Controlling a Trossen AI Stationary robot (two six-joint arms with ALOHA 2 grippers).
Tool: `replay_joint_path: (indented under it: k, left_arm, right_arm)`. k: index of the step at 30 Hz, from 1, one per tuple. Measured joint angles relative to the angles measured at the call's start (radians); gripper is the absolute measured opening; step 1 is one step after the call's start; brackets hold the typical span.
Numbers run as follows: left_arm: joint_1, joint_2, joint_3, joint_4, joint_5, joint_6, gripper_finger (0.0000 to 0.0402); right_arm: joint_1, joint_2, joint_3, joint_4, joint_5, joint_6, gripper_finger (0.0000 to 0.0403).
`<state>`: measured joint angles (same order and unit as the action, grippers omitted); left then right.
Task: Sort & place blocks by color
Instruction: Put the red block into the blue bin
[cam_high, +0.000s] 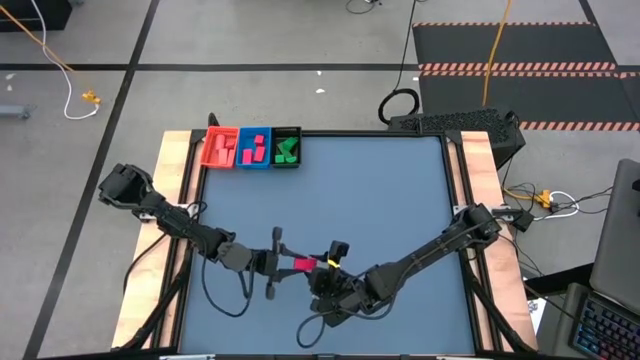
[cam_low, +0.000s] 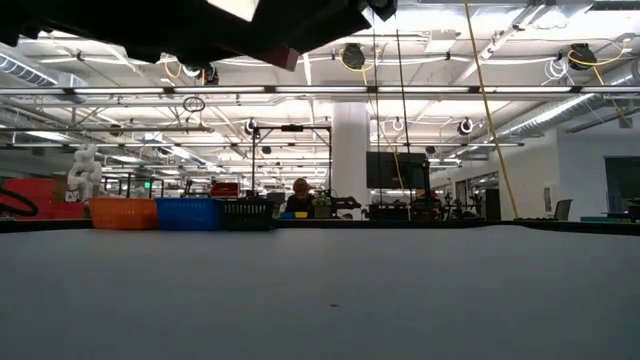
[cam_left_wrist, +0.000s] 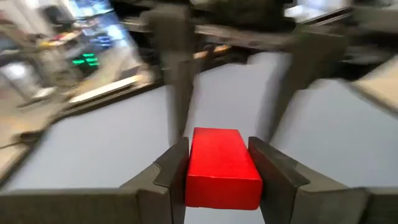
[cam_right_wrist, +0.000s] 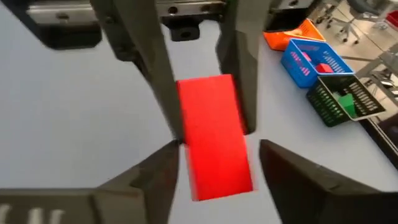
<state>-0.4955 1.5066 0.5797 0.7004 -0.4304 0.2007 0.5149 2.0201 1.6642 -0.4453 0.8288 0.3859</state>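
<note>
A red bar block (cam_high: 302, 264) is in the air over the near middle of the table, between my two grippers. My left gripper (cam_high: 290, 264) comes from the table's left and is shut on it. My right gripper (cam_high: 318, 272) faces it from the right and is open. In the right wrist view its fingers (cam_right_wrist: 292, 177) stand on either side of the bar's free end (cam_right_wrist: 217, 177), with a gap showing on one side. The other blocks lie in three trays at the far left: salmon in the red tray (cam_high: 219, 148), pink-red in the blue tray (cam_high: 254, 148), green in the black tray (cam_high: 287, 148). My left gripper pinches the red bar between its two fingers (cam_left_wrist: 177, 171), one on each long side face near the bar's end (cam_left_wrist: 221, 180). The fingers lie along the bar and come level from the table's left. The bar is lifted clear of the table, about level, and points toward the right gripper.
The three trays stand in a row at the table's far left edge, also seen in the low view (cam_low: 185, 213). The blue table top (cam_high: 400, 200) is bare between them and the grippers. Cables hang under both arms near the near edge.
</note>
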Motion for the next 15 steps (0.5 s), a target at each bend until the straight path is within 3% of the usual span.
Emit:
replay_joint_path:
  k: [6, 10, 15]
  left_arm:
    - [0.059, -0.039, 0.000, -0.054, -0.133, -0.009, 0.0138]
    - [0.150, -0.106, 0.000, -0.147, -0.172, -0.012, 0.0138]
    - [0.339, -0.213, 0.000, -0.329, -0.171, -0.051, 0.0137]
  right_arm:
    - [0.002, -0.001, 0.002, 0.015, -0.014, 0.002, 0.0273]
    - [0.012, -0.001, 0.002, 0.003, -0.020, 0.002, 0.0281]
    - [0.020, -0.001, 0.001, 0.000, -0.019, -0.002, 0.0276]
